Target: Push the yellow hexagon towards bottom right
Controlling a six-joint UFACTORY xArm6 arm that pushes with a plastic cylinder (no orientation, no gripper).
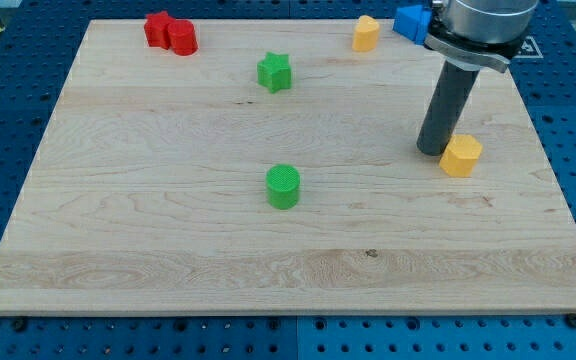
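Note:
The yellow hexagon [461,155] lies on the wooden board at the view's right, a little above mid-height. My tip [431,150] rests on the board just left of the hexagon, touching or almost touching its left side. The dark rod rises from there to the arm's head at the view's top right.
A second yellow block [366,33] sits at the top, right of centre. A blue block [410,21] is at the top right, partly hidden by the arm. Two red blocks [171,32] touch at the top left. A green star [275,72] and a green cylinder [283,186] stand mid-board.

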